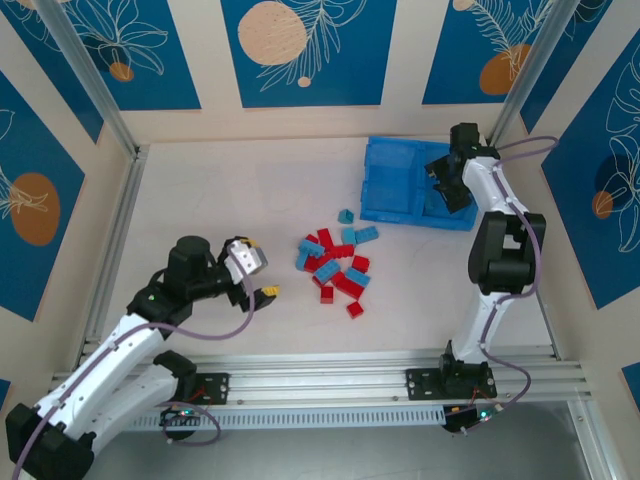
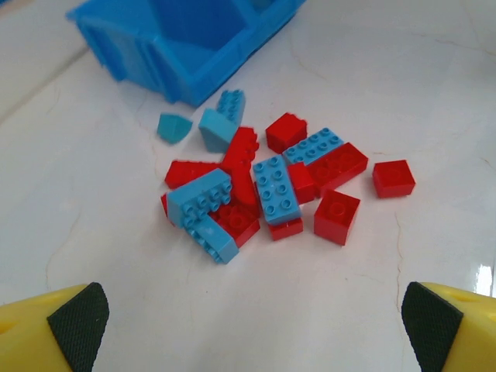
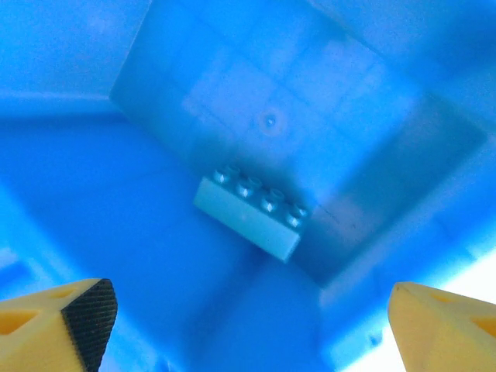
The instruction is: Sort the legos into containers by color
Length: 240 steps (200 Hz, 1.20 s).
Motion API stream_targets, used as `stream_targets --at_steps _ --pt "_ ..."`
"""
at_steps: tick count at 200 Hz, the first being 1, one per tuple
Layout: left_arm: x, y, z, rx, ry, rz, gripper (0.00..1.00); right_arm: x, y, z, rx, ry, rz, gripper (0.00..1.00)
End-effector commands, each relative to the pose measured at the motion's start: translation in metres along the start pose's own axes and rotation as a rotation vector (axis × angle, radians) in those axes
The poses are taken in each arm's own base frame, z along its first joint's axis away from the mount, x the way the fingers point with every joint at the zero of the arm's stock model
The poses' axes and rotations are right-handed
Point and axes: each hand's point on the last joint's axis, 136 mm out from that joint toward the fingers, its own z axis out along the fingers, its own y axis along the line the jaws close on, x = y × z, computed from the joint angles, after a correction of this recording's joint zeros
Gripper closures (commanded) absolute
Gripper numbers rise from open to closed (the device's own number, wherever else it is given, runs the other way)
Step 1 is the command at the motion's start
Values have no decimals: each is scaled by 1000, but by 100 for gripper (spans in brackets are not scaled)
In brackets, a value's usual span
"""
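Left arm [image 1: 150, 300]: reaches in from the near-left corner of the table [image 1: 220, 180] and stops short of the bricks.
Left jaws: spread wide, nothing between them! In the left wrist view the black pads [image 2: 77, 322] sit at both lower corners, facing the pile across bare tabletop.
Right arm [image 1: 500, 250]: up along the right edge, wrist bent over the bin [image 1: 385, 160].
Right jaws: wide open too, holding nothing, hanging above the bin's right-hand compartment. The yellow fingertips [image 3: 46, 318] frame the bottom of the right wrist view.
Bin: bright blue, near the far-right corner of the table, two compartments side by side with a divider wall between them.
Brick in the bin [image 3: 249, 211]: one pale blue brick, studs sideways, lying on the floor of the compartment below the right jaws, well clear of both fingertips.
Pile [image 1: 335, 265]: red and light blue bricks jumbled together around the table's middle, some stacked on or leaning against others.
Strays: a small light blue piece [image 1: 345, 215] sits alone between pile and bin; a single red brick [image 2: 394, 178] lies just off the pile's near side.
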Motion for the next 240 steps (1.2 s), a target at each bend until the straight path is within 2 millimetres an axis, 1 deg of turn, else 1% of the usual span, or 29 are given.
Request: stream_targets --at_steps 1,8,10,12,15,20,25,27,34,44,46,50,59,73,82,101,113,124,137,155,179,196,210,240 --pt "-30 35 -2 -145 -24 -285 0 11 1 -49 -98 -18 -107 5" --pt "-30 48 -2 -206 -1 -398 0 17 -4 -61 -120 -29 -129 4" --pt "-30 51 -3 -223 6 -427 0 19 -6 -61 -122 -27 -139 4" --pt "-29 54 -2 -237 15 -457 0 20 -6 -68 -138 -35 -147 4" --pt "-28 58 -2 -256 27 -497 0 23 -9 -73 -146 -39 -162 3" --pt "-25 62 0 -280 48 -559 0 30 -14 -80 -160 -42 -190 3" --pt "-22 65 1 -298 67 -613 0 36 -17 -92 -187 -48 -219 2" --pt "-21 66 2 -303 73 -630 0 39 -19 -93 -189 -44 -229 2" --pt "-19 68 5 -317 91 -694 0 49 -24 -110 -234 -44 -277 1" --pt "-15 69 12 -323 115 -772 0 72 -27 -130 -321 -4 -354 1" --pt "-14 69 14 -324 120 -788 0 77 -29 -131 -333 12 -375 1" --pt "-12 69 17 -324 129 -819 0 89 -30 -141 -378 32 -411 1" --pt "-9 68 26 -316 150 -876 0 114 -37 -157 -454 85 -478 1" --pt "-2 65 40 -305 196 -939 0 155 -50 -178 -550 177 -582 0" --pt "4 64 51 -301 227 -981 0 176 -64 -183 -559 227 -626 1" --pt "10 62 75 -269 267 -1073 0 204 -89 -189 -534 292 -661 1" --pt "12 60 93 -244 288 -1114 0 218 -97 -192 -531 337 -662 0" --pt "14 60 109 -229 309 -1118 0 232 -99 -194 -551 381 -677 0" --pt "22 63 127 -233 337 -1119 0 241 -100 -195 -560 408 -696 1" --pt "38 66 149 -244 392 -1132 1 243 -101 -195 -544 405 -713 0" --pt "48 62 174 -194 423 -1167 12 240 -100 -193 -534 388 -726 1" --pt "57 63 185 -198 434 -1191 22 239 -99 -193 -529 386 -733 0" --pt "62 63 192 -198 442 -1203 27 239 -99 -194 -529 385 -739 0" --pt "69 59 200 -174 443 -1239 37 238 -101 -192 -516 382 -739 0"
